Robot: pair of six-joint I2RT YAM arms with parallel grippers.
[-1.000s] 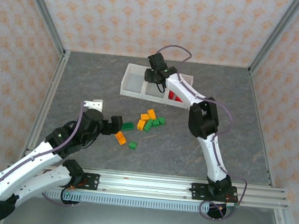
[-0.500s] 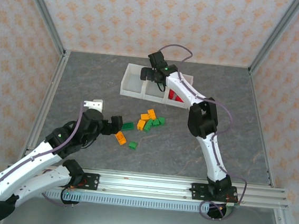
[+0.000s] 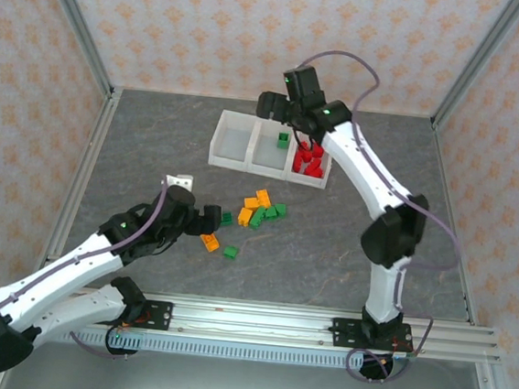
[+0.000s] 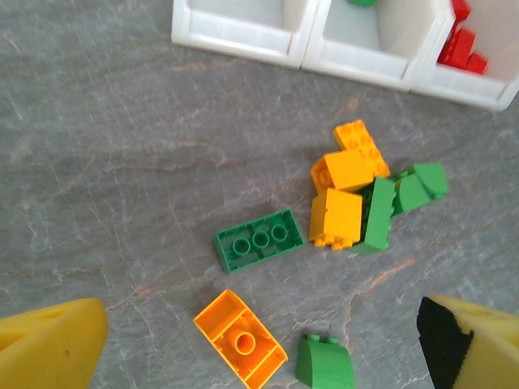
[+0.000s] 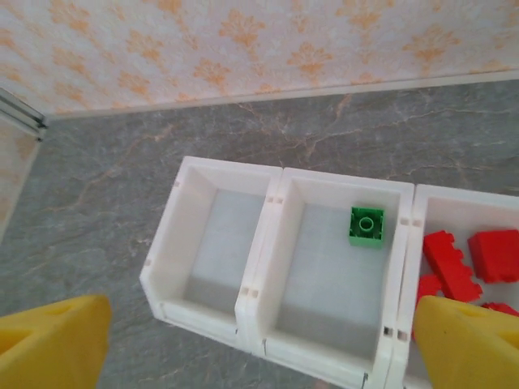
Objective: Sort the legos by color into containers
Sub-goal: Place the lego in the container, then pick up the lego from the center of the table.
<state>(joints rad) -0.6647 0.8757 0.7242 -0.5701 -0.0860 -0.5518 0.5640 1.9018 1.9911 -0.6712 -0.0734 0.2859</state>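
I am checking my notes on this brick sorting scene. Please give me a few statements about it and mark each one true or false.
1. One green brick lies in the middle compartment of the tray. True.
2. The red bricks lie in the left compartment. False: they lie in the right one.
3. The loose bricks on the table are orange and green. True.
4. The left gripper is shut on an orange brick. False: it is open above the loose bricks and holds nothing.
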